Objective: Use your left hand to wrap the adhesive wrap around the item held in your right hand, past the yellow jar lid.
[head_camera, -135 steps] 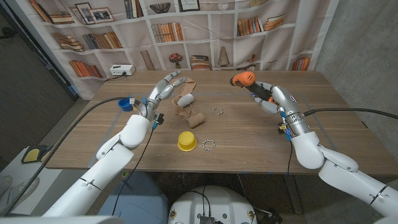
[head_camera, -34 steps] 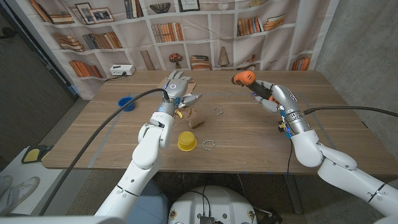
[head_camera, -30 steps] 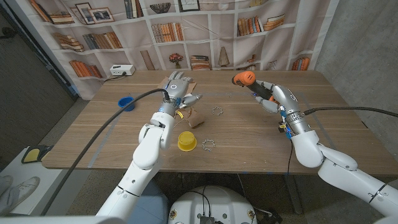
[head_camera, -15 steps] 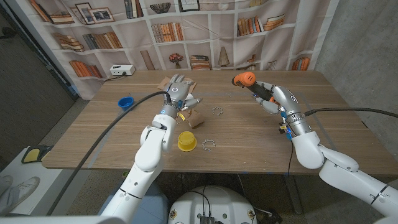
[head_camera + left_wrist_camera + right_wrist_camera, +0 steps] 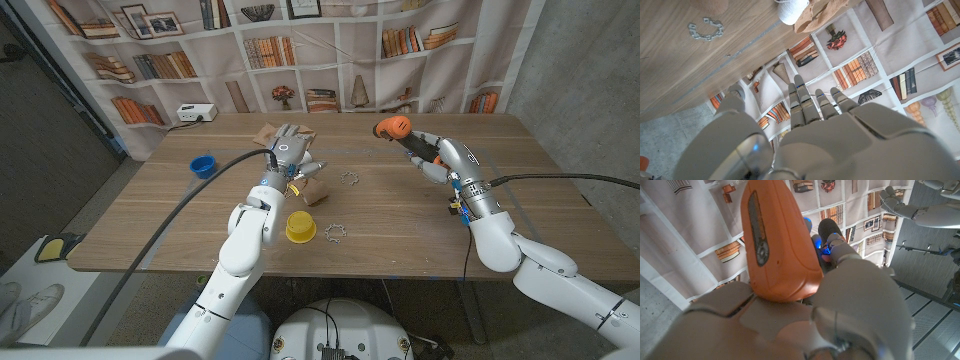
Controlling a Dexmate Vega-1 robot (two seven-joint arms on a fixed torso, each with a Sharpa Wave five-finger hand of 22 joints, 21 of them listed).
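My right hand (image 5: 432, 152) grips an orange-headed tool (image 5: 391, 127) above the table's far right; the tool's orange body (image 5: 775, 245) rises out of that hand (image 5: 790, 322) in the right wrist view. My left hand (image 5: 290, 150), fingers spread and holding nothing, hovers over the adhesive wrap at the table's far middle. In the left wrist view its fingers (image 5: 810, 105) reach out past a white roll (image 5: 792, 7) and loose tan wrap (image 5: 816, 12). A brown roll (image 5: 316, 194) lies just nearer than that hand. The yellow jar lid (image 5: 300, 226) sits nearer still.
Two small metal rings lie on the wooden table (image 5: 400, 220), one (image 5: 349, 178) right of the left hand, one (image 5: 335, 233) beside the lid. A blue cup (image 5: 203, 164) stands at the left. A white power strip (image 5: 196, 113) sits at the far left corner.
My left hand has shifted a little to the right and nearer, coming lower over the wrap. The right hand and its tool have stayed still.
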